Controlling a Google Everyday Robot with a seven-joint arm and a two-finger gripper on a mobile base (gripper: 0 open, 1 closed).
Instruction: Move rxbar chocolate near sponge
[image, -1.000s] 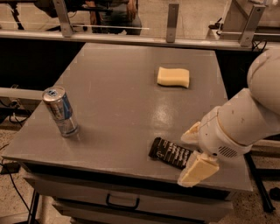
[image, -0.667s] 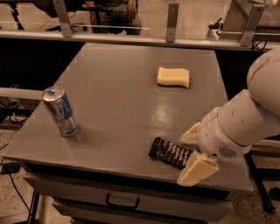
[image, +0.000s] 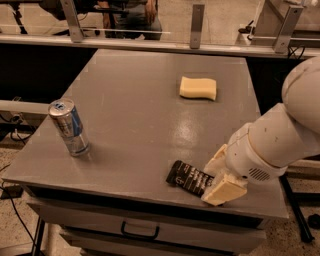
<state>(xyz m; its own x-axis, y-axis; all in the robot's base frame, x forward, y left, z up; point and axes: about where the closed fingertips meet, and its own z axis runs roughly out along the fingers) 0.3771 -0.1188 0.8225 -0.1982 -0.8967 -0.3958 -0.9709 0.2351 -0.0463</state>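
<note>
Grip check first, before any lift. Low at the front right of the tabletop (image: 150, 100): the gripper (image: 216, 175), set about the right end of the rxbar chocolate (image: 189, 177); clamped or merely placed around it, cannot tell. Bar flat near the front edge, lying at an angle, black wrapper with white lettering up, right end hidden by the gripper. Well apart from it, toward the far right of the tabletop: the sponge (image: 198, 88), lying flat. Off to the left, upright and out of the likely path: a drink can (image: 69, 126).

Judged as the grasping step, with the carry to come. Take the hold squarely across the narrow width of the bar, not by a corner; probably slippery, that glossy wrapper, and thin enough to pivot or droop when held at one end only. Close firmly, but watch for crinkling and sliding. Lift straight up just enough to come off the surface, so as not to drag the bar over the front edge close by. Then carry away from that edge and back toward the sponge, keeping level. Set down beside the sponge, near but not on it and without nudging the soft foam, and release only once flat on the tabletop.
</note>
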